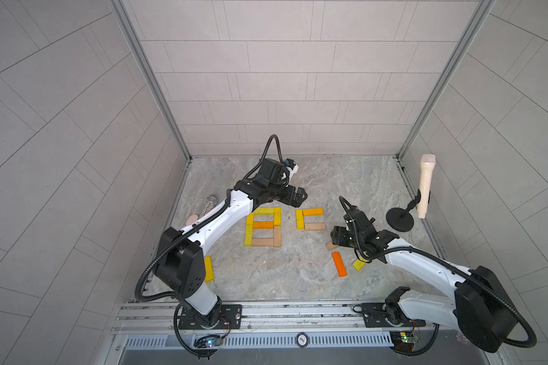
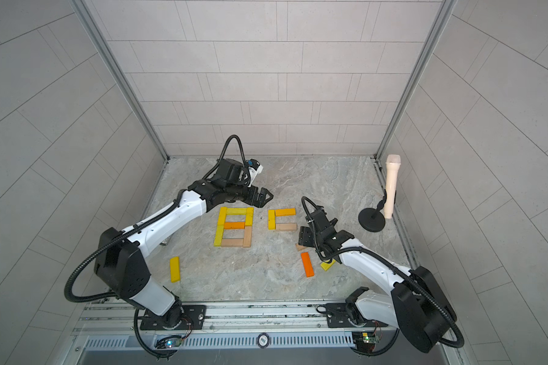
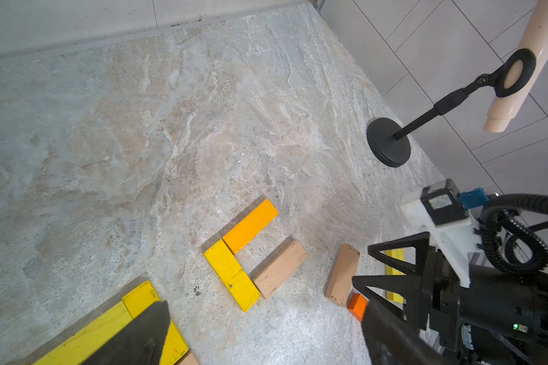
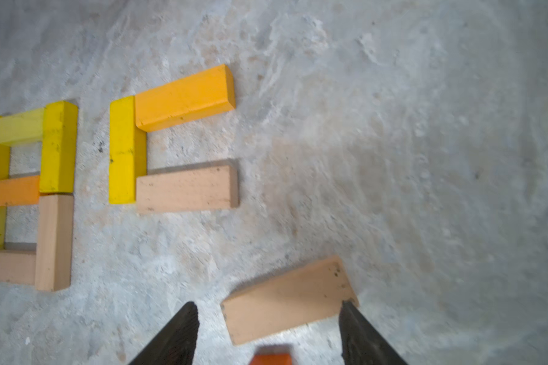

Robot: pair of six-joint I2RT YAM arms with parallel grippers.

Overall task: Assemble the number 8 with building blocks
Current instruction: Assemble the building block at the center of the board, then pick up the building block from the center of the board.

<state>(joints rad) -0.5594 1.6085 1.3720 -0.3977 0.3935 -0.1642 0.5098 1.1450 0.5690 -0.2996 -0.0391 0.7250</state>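
Building the second 8: the first 8 (image 1: 264, 226) already sits closed, seven bars. Beside it the new figure is only a C: yellow upright (image 4: 124, 151), orange bar (image 4: 184, 98) on top, tan bar (image 4: 187, 189) as the middle stroke.

My right tool (image 4: 268, 305) hangs low over a loose tan block (image 4: 288, 300) lying flat on the worktop (image 1: 329, 177). The jaws are apart and straddle it lengthwise. One tip is at its corner, the other is clear of it, so nothing is clamped. My left tool (image 1: 301, 196) is also spread wide and empty, just past the top of the first 8.

Four strokes look missing, and four loose bars are out: this tan one, an orange block (image 1: 339, 264), a yellow block (image 1: 358, 264) partly under my arm, and another yellow block (image 1: 208, 268) by the left arm.

Next, I reckon: square the wrist to the skewed block, pinch across the narrow width, lift it, and set it upright against the open ends of the C.

The bars are flat, square-edged wood. The paint is matte and scuffed with dark specks, and the tan ones are bare grain. The worktop is a rough, marble-look surface, so the bars should stay put.
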